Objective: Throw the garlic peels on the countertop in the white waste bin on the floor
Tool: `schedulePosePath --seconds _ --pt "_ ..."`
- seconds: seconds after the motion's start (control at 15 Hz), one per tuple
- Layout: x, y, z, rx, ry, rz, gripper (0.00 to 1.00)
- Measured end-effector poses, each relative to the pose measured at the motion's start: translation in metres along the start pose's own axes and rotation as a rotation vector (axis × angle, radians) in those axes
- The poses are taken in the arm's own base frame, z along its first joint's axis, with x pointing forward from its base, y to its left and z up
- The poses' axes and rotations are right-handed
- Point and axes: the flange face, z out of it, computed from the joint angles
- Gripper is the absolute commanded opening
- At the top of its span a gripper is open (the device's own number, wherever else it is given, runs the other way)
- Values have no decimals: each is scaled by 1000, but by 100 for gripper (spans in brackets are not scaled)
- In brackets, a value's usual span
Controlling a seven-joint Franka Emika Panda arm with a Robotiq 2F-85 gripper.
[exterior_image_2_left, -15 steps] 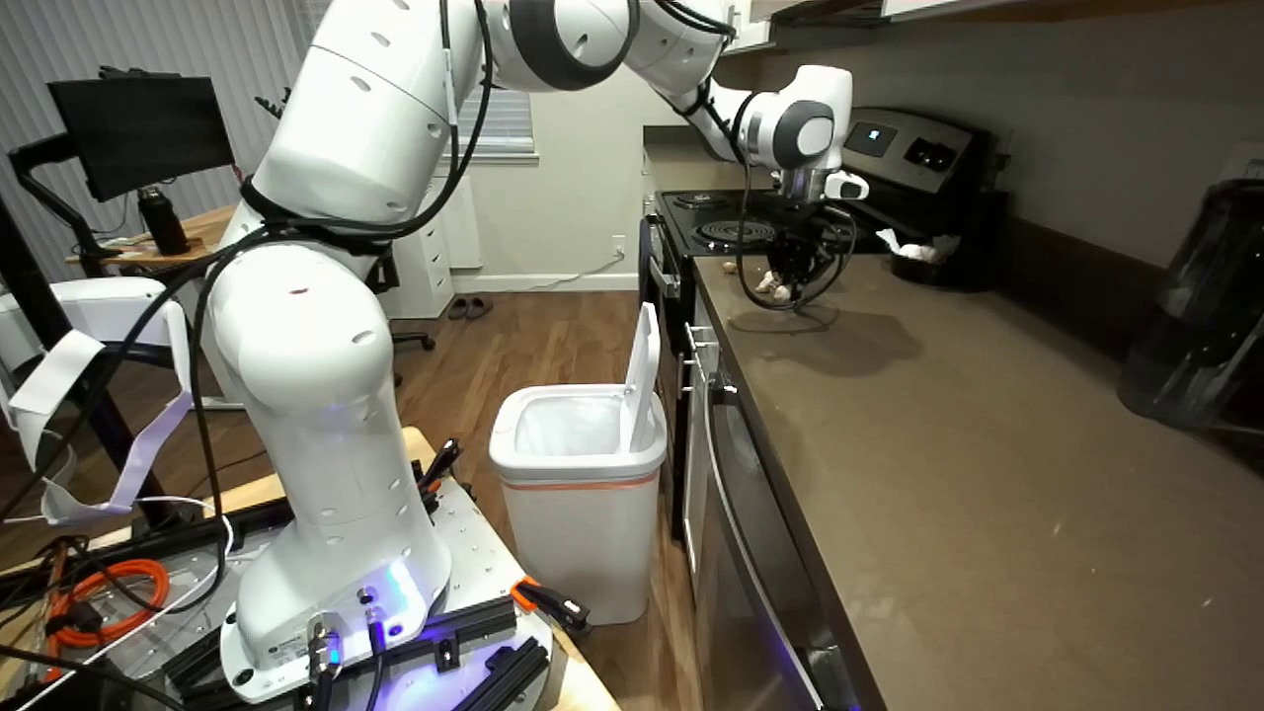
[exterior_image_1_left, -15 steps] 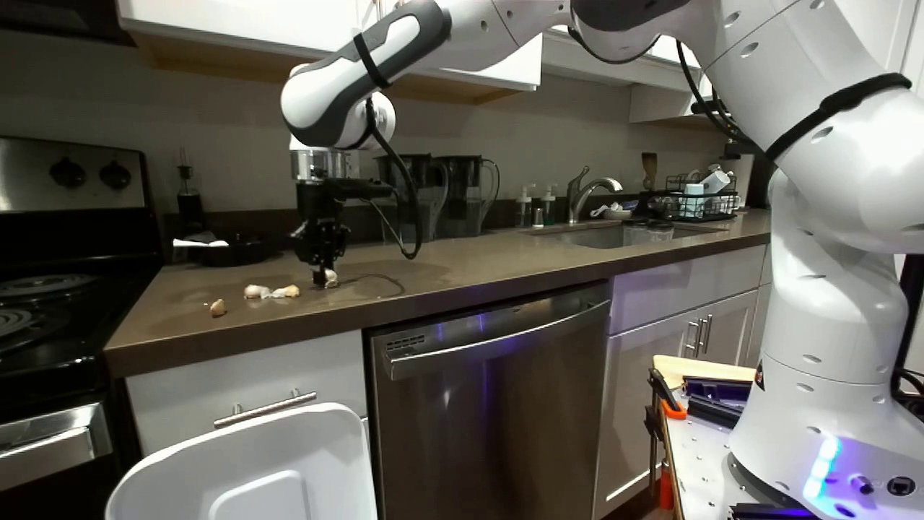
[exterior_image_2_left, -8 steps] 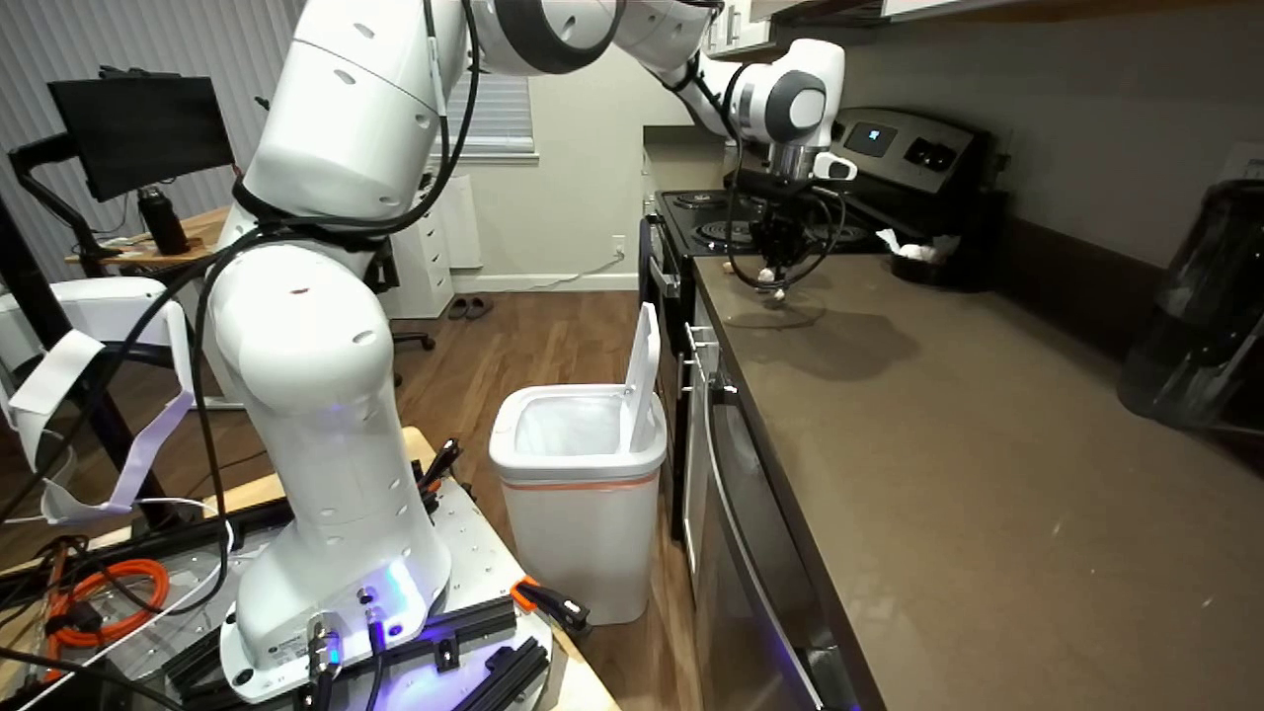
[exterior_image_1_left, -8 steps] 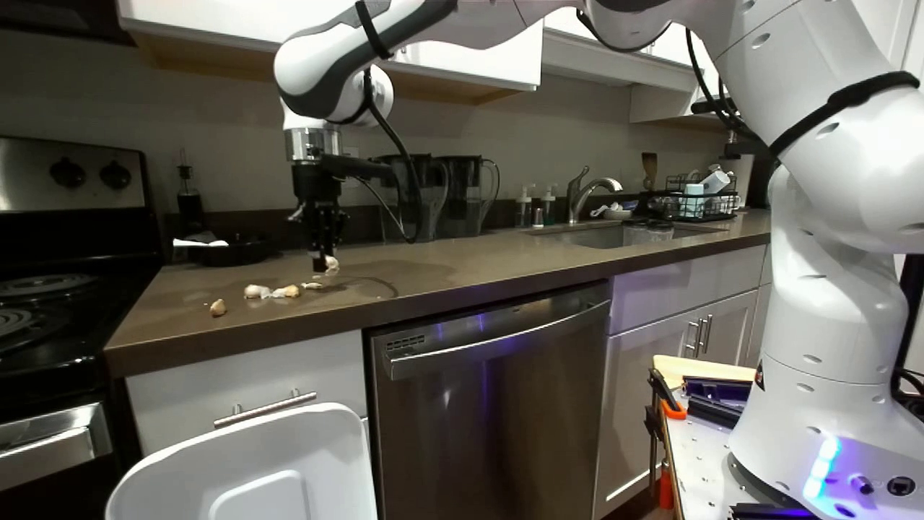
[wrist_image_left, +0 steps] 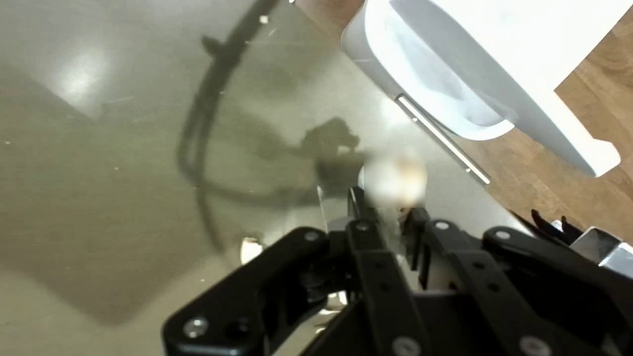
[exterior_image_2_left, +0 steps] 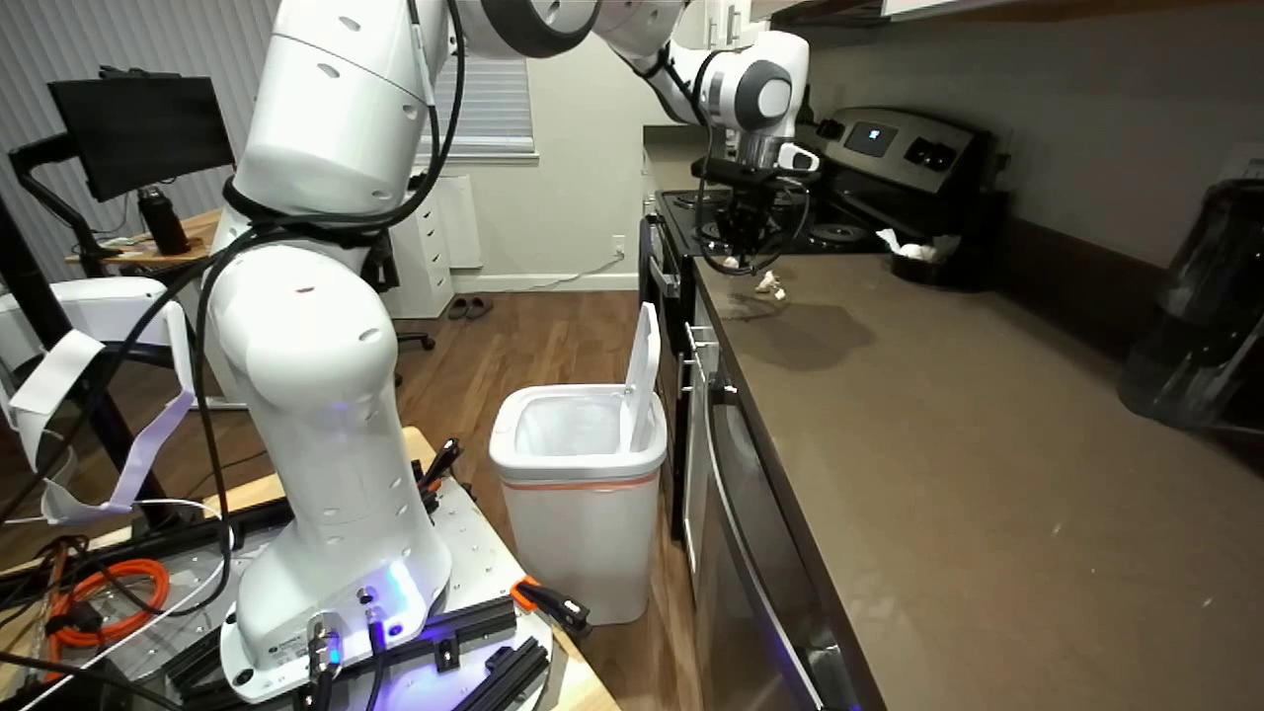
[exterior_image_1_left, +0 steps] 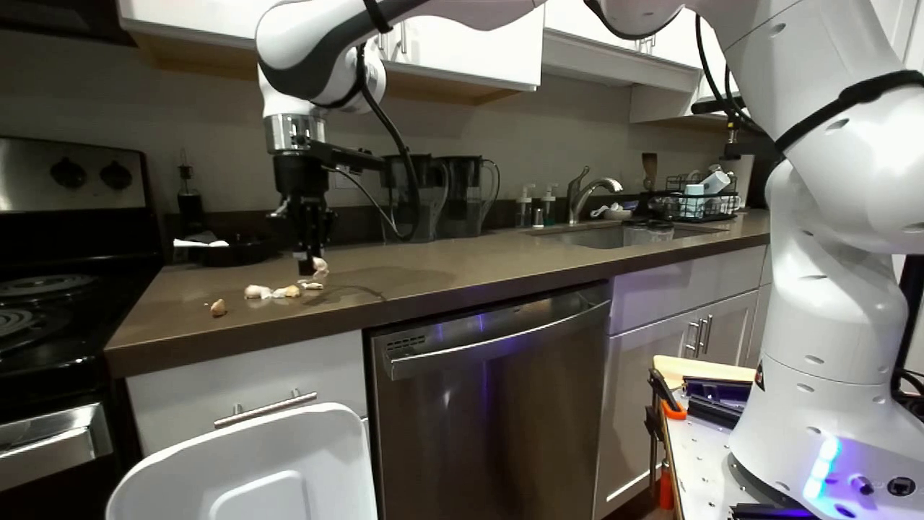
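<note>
Bin (exterior_image_2_left: pixel 583 543), white, lid (exterior_image_1_left: pixel 245 469) raised, stands on the wood floor (exterior_image_2_left: pixel 553 341) below the front edge of the brown, shiny counter (exterior_image_1_left: pixel 469 263), towards its stove end. Just in from that front edge, near the corner by the stove (exterior_image_1_left: pixel 72 325), lie garlic cloves (exterior_image_1_left: pixel 217 308) and a few papery peels (exterior_image_1_left: pixel 312 285). Above these hangs the gripper (wrist_image_left: pixel 388 210), its fingertips drawn narrow on a pale garlic scrap (wrist_image_left: pixel 393 180) (too blurred in the wrist view to tell peel from clove), held clear of the counter. Two jugs (exterior_image_1_left: pixel 460 204) stand along the back edge, below white cupboards (exterior_image_1_left: pixel 491 54).

The sink (exterior_image_1_left: pixel 603 237) and dish rack (exterior_image_1_left: pixel 665 208), near the counter's end away from the stove, show only in an exterior view; so do the computer screen (exterior_image_2_left: pixel 143 133) and black bottle (exterior_image_2_left: pixel 163 222) across the room. The wrist view sets the scrap between two fingertips, where an exterior view shows it against a single finger.
</note>
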Motion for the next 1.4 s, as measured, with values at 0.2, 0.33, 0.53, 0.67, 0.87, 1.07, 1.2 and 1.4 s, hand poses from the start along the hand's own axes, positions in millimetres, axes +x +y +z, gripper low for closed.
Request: schedulePosePath --seconds 0.2,0.33,0.53,0.67,0.87,1.07,1.2,1.4 --pt "-15 -42 6 5 -25 -64 4" --pt "-25 -68 11 6 -40 -105 4" --pt "-39 -97 14 6 -55 -153 4" --pt "-46 -111 14 7 -59 -181 4" --pt "-55 -129 15 8 -64 -226 4" --pt "-64 -146 16 10 -71 -272 4" --pt "-70 -157 17 9 -76 -295 4" --pt "-77 -168 16 10 -78 -327 42"
